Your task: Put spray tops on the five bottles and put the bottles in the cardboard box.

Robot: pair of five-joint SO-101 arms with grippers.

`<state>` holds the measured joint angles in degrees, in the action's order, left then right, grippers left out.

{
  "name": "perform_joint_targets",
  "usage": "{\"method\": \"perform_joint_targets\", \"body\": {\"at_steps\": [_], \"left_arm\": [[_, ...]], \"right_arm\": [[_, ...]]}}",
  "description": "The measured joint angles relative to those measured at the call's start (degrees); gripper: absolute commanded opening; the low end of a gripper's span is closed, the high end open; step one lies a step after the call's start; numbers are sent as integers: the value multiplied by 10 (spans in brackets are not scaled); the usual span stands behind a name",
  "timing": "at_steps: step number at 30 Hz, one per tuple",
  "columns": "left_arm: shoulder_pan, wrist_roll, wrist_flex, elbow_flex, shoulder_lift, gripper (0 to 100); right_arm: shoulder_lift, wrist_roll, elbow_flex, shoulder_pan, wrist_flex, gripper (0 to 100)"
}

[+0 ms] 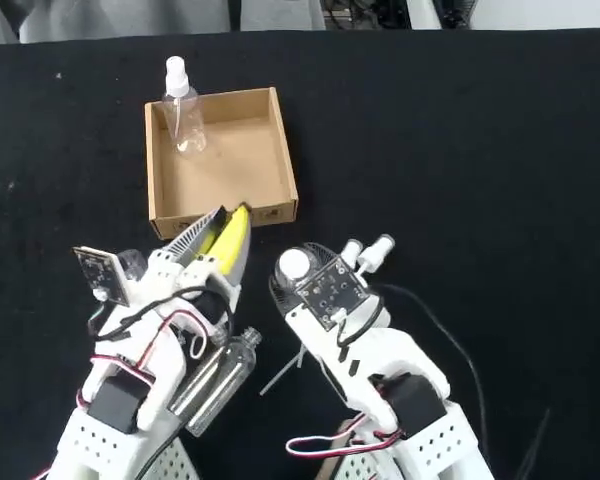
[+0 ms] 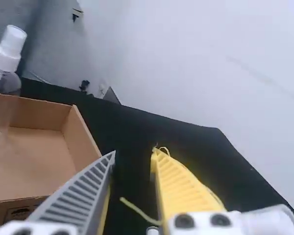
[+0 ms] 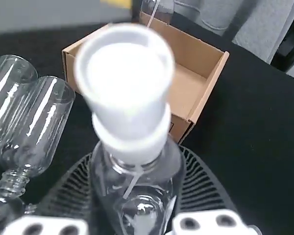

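1. Left claw (image 1: 230,213), seen from above, has one yellow and one grey ribbed finger. They stand apart with nothing between them, tips at the near wall of the shallow brown cardboard box (image 1: 280,150). The right claw (image 1: 292,275) is clamped on a clear plastic bottle with a white spray top (image 1: 293,263), upright near the box's near right corner. It looks ready to be carried in. A second capped clear bottle (image 1: 183,110) stands in the box's far left corner. An uncapped clear bottle (image 1: 220,378) lies on the black cloth worktop (image 1: 460,150) beside the left arm, and two loose white spray tops (image 1: 378,247) lie just beside the right arm, within its reach.

2. From the left wrist, the two fingers frame a bare gap. The box sits off to one side, with the capped bottle against its far wall. I judge this arm free to fetch the next open bottle.

3. From the right wrist, dark ribbed fingers hug the bottle's body below the shoulder, so the spray top stays clear. Two open-necked bottles lie side by side near it, well short of the box.
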<state>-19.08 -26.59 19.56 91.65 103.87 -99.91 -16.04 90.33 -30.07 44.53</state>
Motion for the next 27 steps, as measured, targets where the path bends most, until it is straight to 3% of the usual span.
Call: {"method": "perform_joint_targets", "body": {"at_steps": [4, 10, 27], "left_arm": [[11, 1, 0, 0, 0, 105], [17, 63, 0, 0, 0, 105], [148, 75, 0, 35, 0, 108]], "right_arm": [[0, 0, 9, 0, 0, 46], [0, 0, 9, 0, 0, 46], [0, 0, 11, 0, 0, 46]]}}
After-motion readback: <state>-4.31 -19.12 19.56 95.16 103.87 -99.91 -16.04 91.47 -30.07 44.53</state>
